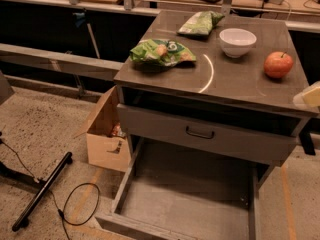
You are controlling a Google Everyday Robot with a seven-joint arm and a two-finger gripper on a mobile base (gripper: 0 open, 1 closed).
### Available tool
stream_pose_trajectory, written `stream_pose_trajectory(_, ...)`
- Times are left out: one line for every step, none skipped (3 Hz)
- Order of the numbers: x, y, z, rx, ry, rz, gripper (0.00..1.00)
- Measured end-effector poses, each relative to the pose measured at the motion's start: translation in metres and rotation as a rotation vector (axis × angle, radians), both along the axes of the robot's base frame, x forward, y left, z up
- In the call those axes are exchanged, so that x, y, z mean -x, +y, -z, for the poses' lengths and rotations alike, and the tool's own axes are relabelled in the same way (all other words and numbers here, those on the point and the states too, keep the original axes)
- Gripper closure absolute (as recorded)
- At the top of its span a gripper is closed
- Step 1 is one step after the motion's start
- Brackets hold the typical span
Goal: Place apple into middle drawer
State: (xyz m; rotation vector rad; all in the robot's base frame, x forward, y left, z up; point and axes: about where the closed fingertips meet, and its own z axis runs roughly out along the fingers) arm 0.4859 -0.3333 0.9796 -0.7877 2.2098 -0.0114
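The round red-orange apple (278,64) sits on the grey cabinet top (235,86) near the pale gripper (310,96), whose grip state cannot be told; glancing contact may roll it off, missing the wide grey metal middle drawer (190,199) open below.

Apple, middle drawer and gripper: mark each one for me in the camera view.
apple (278,64), camera view, middle of its red skin.
middle drawer (190,196), camera view, bare floor of the pulled-out tray.
gripper (311,96), camera view, pale part at the right edge, below the apple.
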Motion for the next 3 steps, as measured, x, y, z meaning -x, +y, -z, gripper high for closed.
stream_pose_trajectory(-0.015, -0.006, -0.014, -0.025, -0.072, 0.069, 0.0)
stream_pose_trajectory(-0.015, -0.006, -0.014, -0.025, -0.072, 0.069, 0.0)
stream_pose_trajectory(-0.027, -0.004, -0.011, -0.083, -0.105, 0.09, 0.0)
